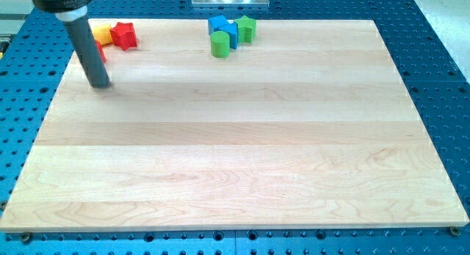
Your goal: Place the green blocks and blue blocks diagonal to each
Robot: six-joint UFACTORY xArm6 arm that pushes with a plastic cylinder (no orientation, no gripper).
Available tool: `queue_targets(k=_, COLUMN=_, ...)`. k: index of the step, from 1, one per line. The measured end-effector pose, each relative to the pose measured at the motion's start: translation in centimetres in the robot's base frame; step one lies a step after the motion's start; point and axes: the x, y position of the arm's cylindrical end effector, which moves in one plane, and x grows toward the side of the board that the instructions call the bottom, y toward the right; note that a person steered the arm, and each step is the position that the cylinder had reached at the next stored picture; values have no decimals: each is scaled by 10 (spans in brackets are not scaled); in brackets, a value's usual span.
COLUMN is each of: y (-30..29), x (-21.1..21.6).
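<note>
A green cylinder (219, 44) stands near the view's top middle. Touching it on the right is a blue block (228, 33) of irregular shape, with another blue block (217, 23) just behind it. A green star-like block (246, 28) sits against the blue ones on their right. My tip (101, 84) rests on the board at the view's upper left, far left of this cluster and touching none of its blocks.
A red star-like block (124, 35) and a yellow block (100, 33) sit at the view's top left, just behind my rod. A small red block (101, 52) shows partly behind the rod. The wooden board (235, 159) lies on a blue perforated table.
</note>
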Motion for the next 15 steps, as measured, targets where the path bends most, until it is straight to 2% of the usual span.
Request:
queue_targets(k=2, y=1, x=6)
queue_targets(k=4, y=150, x=7)
queue_targets(k=9, y=151, x=10)
queue_targets(k=10, y=117, x=-29)
queue_targets(k=11, y=90, x=-99)
queue_targets(k=12, y=94, x=-160)
queue_targets(k=13, y=125, x=-172)
queue_targets(k=15, y=169, x=-170)
